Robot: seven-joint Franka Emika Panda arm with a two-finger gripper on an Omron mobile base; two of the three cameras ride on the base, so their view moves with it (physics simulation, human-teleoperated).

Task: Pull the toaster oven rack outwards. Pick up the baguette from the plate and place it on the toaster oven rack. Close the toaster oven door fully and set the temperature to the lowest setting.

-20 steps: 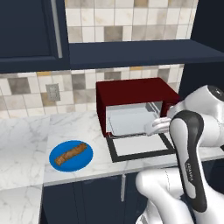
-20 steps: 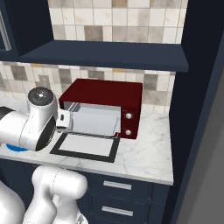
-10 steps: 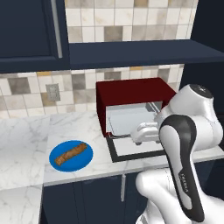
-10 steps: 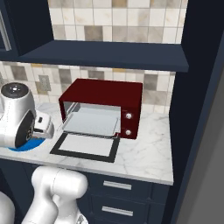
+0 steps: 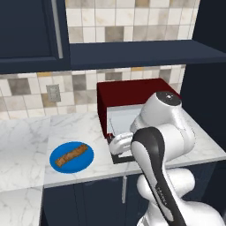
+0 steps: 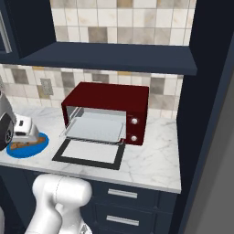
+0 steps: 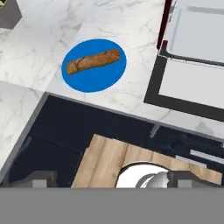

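Gripper [image 7: 111, 180]: its two dark tips stood well apart at the bottom of the hand view with nothing between them, so it was spread and empty, as it had to be for a pick not yet made.
Baguette [image 7: 92, 61]: lay flat across the plate [image 7: 75, 84], ahead of the tips and off to one side, well apart from them; its long side was open to a grasp across its width.
Plate, why there: it sat on the marble counter [image 5: 26, 141] just beside the oven's open front, a short carry from the rack.
Toaster oven door [image 6: 88, 152]: lay folded down flat on the counter, leaving the cavity open for loading.
Toaster oven rack [image 6: 97, 128]: stood out past the front of the toaster oven [image 6: 114, 98], over the door, so the pull-out step looked done.
Step in hand: judged to be the approach to the bread, the hand above the counter's front edge.
Knobs [image 6: 134, 129]: on the right panel, far side from the gripper; their setting was too small to read.
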